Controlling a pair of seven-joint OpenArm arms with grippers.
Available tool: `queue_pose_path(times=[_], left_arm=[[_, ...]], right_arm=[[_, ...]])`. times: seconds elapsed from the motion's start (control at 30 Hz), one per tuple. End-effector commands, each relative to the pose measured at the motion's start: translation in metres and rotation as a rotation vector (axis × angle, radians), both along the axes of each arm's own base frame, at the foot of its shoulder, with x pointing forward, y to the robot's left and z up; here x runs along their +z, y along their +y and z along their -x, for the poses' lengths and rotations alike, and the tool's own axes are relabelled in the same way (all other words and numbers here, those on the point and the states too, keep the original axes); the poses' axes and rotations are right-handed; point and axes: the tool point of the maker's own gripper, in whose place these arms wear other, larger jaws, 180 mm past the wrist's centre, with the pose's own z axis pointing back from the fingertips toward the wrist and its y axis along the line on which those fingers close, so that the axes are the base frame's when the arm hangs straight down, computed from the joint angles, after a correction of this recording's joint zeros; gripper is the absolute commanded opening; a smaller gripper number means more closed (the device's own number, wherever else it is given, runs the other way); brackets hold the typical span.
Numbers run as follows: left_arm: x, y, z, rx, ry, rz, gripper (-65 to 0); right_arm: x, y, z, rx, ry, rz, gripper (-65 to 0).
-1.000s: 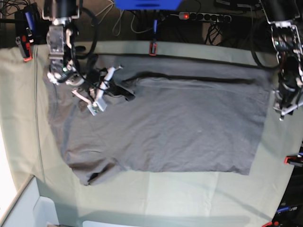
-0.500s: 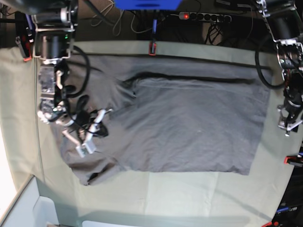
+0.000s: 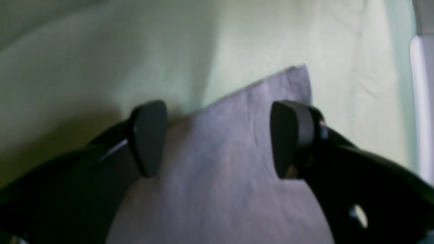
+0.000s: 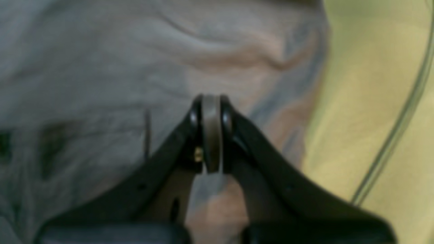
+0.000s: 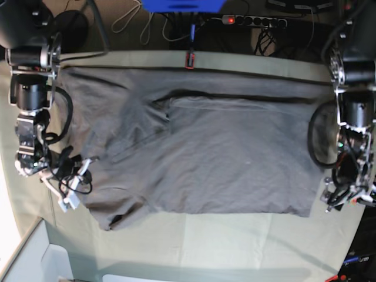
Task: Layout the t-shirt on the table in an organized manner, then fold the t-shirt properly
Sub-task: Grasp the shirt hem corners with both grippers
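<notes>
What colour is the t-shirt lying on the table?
The t-shirt is plain dark grey with no pattern. It shows best in the base view.

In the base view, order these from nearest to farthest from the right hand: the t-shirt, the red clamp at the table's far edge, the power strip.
From the right hand:
1. t-shirt, right beside it.
2. red clamp, far edge, middle.
3. power strip, beyond the table.

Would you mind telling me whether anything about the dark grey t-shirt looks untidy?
Yes: the dark grey cotton t-shirt lies mostly flat, but its sleeve end near the right gripper is creased and bunched, with the lower sleeve curled.
</notes>
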Motion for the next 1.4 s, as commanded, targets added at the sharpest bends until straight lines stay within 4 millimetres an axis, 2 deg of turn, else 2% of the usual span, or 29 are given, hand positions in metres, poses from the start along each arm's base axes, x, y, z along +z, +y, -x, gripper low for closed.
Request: queue_pose_path(times=[0.0, 0.07, 0.17, 0.27, 0.33, 0.43, 0.53, 0.73, 0.77, 0.97, 1.07, 1.17, 1.23, 1.37], left_arm=[[0.031, 0.012, -0.023, -0.024, -0.061, -0.105, -18.8], [0.044, 0.005, -0.044, -0.134, -0.099, -0.246, -19.1], [0.042, -0.026, -0.065, -0.285, -0.142, -0.361, -19.2], [0.036, -0.033, -0.069, -0.365, -0.143, -0.453, -19.2], [0.024, -0.045, -0.068, -0.413, -0.13, -0.482, -19.2], [0.012, -0.049, -0.062, -0.444, -0.112, -0.534, -19.2], [0.008, -0.043, -0.057, -0.448, -0.099, -0.562, -19.2], [-0.005, -0.035, -0.043, -0.453, -0.061, -0.568, -19.2], [-0.014, -0.033, -0.035, -0.456, -0.041, -0.565, -19.2], [-0.046, -0.03, -0.003, -0.473, 0.026, -0.556, -19.2], [-0.051, -0.029, 0.002, -0.477, 0.037, -0.554, -19.2], [-0.058, -0.029, 0.009, -0.481, 0.056, -0.547, -19.5], [-0.06, -0.029, 0.011, -0.481, 0.062, -0.546, -22.9], [-0.06, -0.029, 0.01, -0.482, 0.06, -0.546, -40.4]], right_arm=[[0.029, -0.006, -0.023, -0.02, -0.09, -0.01, -59.5], [0.03, -0.006, -0.024, -0.02, -0.092, -0.01, -54.0], [0.035, -0.004, -0.028, -0.02, -0.127, -0.023, -46.3], [0.037, -0.005, -0.03, -0.026, -0.16, -0.035, -39.5], [0.026, -0.012, -0.025, -0.063, -0.141, -0.034, -36.6], [0.015, -0.025, -0.024, -0.15, -0.143, -0.029, -34.6], [0.004, -0.035, -0.016, -0.193, -0.134, -0.02, -34.4], [0.006, -0.041, -0.016, -0.21, -0.145, -0.024, -34.4], [0.007, -0.044, -0.016, -0.226, -0.15, -0.031, -34.4], [0.015, -0.087, -0.017, -0.463, -0.197, -0.041, -34.4], [0.015, -0.089, -0.017, -0.473, -0.199, -0.036, -34.3], [0.011, -0.079, -0.018, -0.466, -0.193, -0.051, -34.3], [0.005, -0.077, -0.015, -0.468, -0.176, -0.054, -34.3], [-0.023, -0.074, -0.003, -0.489, -0.092, -0.076, -34.3]])
